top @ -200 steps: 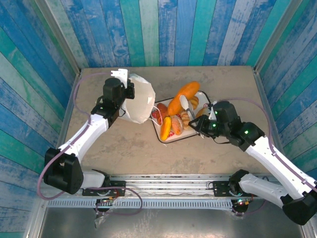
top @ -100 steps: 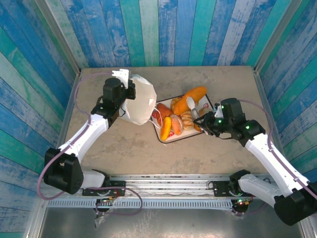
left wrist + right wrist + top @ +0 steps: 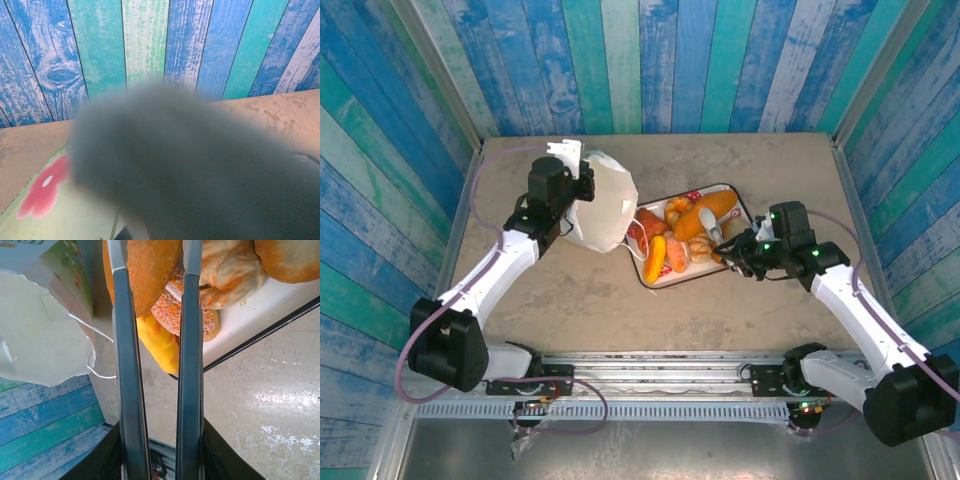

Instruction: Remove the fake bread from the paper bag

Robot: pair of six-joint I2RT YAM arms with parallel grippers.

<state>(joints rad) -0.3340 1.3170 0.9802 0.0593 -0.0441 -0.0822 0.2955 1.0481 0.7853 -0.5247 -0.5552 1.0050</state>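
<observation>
Clamping fake bread [image 3: 705,211] at tray [image 3: 739,198] edge, right tool [image 3: 719,232], left tool [image 3: 584,181] pinching paper bag [image 3: 608,206]

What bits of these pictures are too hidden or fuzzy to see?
Top view: the inside of the bag; its own paper hides whatever is left there.
Left wrist view: a grey blur near the lens covers the middle; I cannot tell what it is.
Right wrist view: the top edge cuts off the tips of the right gripper and most of the loaf between them.
</observation>
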